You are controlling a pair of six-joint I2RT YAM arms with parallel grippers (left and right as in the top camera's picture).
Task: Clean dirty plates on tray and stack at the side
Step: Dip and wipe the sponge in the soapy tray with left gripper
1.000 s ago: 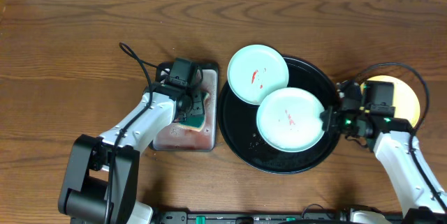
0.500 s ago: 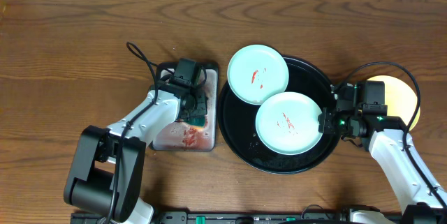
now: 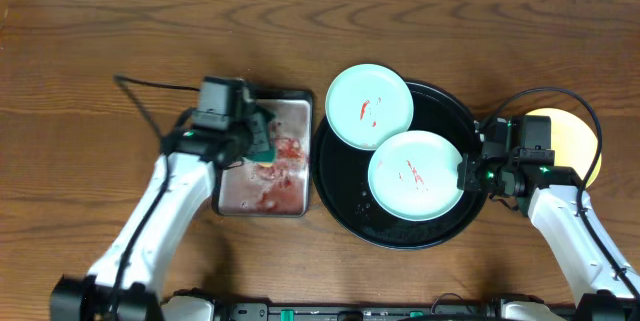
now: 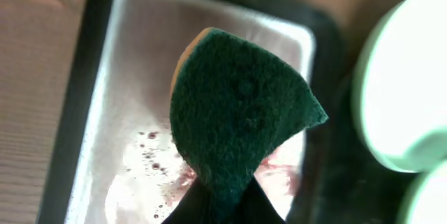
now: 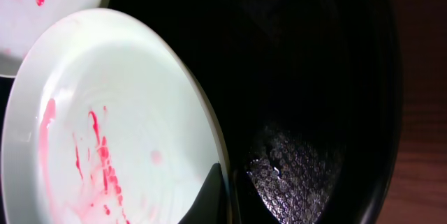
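— Left end effector [image 3: 258, 143]?
— Pinched tight on a sponge [image 4: 237, 112]. Coarse dark green scouring face, a strip of yellow foam behind, squeezed into a rough fan shape. Hanging over the silver tray [image 3: 292, 111], left of centre in the overhead view.

— And that silver tray?
— Rectangular, dull metal, rounded corners, dark outer edge. Thin pinkish-red smears and droplets across the floor (wet-looking).

— Right end effector [image 3: 468, 174]?
— Closed on the right-hand lip of the lower mint plate [image 3: 415, 174], slim dark fingers nipping the thin plastic rim, right of centre.

— Plates, then?
— Two pale mint ones, round, smooth and shallow, on the glossy black tray [image 3: 340, 199] at centre right. Upper mint plate [image 3: 369, 107] overhanging the raised rim at the tray's upper left, with short red streaks near the middle. Lower mint plate well inside the tray, streaked red too, its edge crossing the upper one's. Beaded, speckled sheen on the bare black floor beside it (seen from the right wrist).

— Third plate?
— Yellow plate [image 3: 585, 151] at far right, flat on the brown wood-grain counter [image 3: 100, 41], partly hidden behind the right arm.
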